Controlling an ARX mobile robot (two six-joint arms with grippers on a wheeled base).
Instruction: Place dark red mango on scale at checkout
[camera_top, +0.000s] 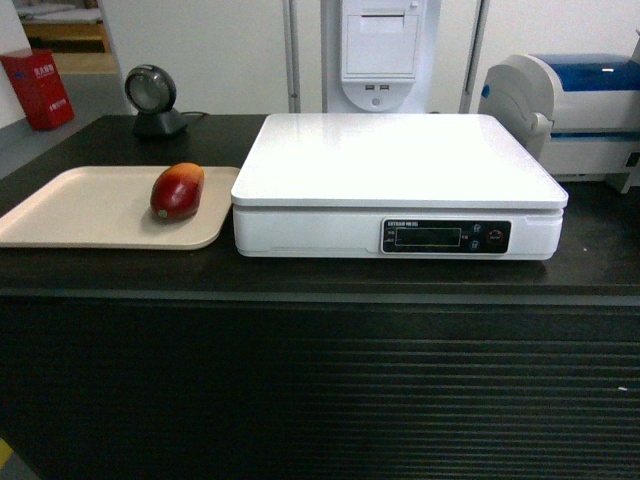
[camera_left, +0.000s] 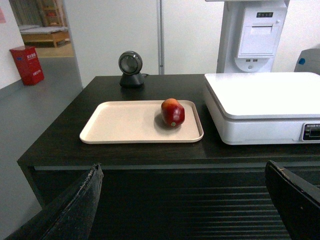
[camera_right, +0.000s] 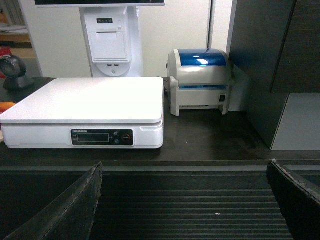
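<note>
Both grippers stand spread wide and empty. Left gripper (camera_left: 182, 200): its two dark fingers frame the lower corners of the left wrist view, well short of the counter edge and gripping nothing. Right gripper (camera_right: 182, 200): likewise parted, its fingers at the lower corners of the right wrist view, facing the ribbed front of the checkout (camera_top: 320, 400). Neither arm shows in the head view.

Dark red mango (camera_top: 177, 190): lies on its side on the beige tray (camera_top: 70, 205), near the tray's right edge, just beside the scale (camera_top: 400, 160) but apart from it. In the left wrist view the fruit sits almost straight ahead of the left gripper, its paler end turned away. Scale platform: bare, white, level. Behind stand a round barcode scanner (camera_top: 152, 98) and, at far right, a white-and-blue printer (camera_right: 200, 80).

Step in hand, as judged: the approach, with no grasp yet begun. The left arm seems better placed, since the mango lies on its side of the counter. The next move calls for carrying the open gripper up over the counter edge and down onto the mango, fingers straddling its narrower width, closing gently on the glossy, rounded skin, then lifting clear of the tray rim before moving right over the raised platform.
</note>
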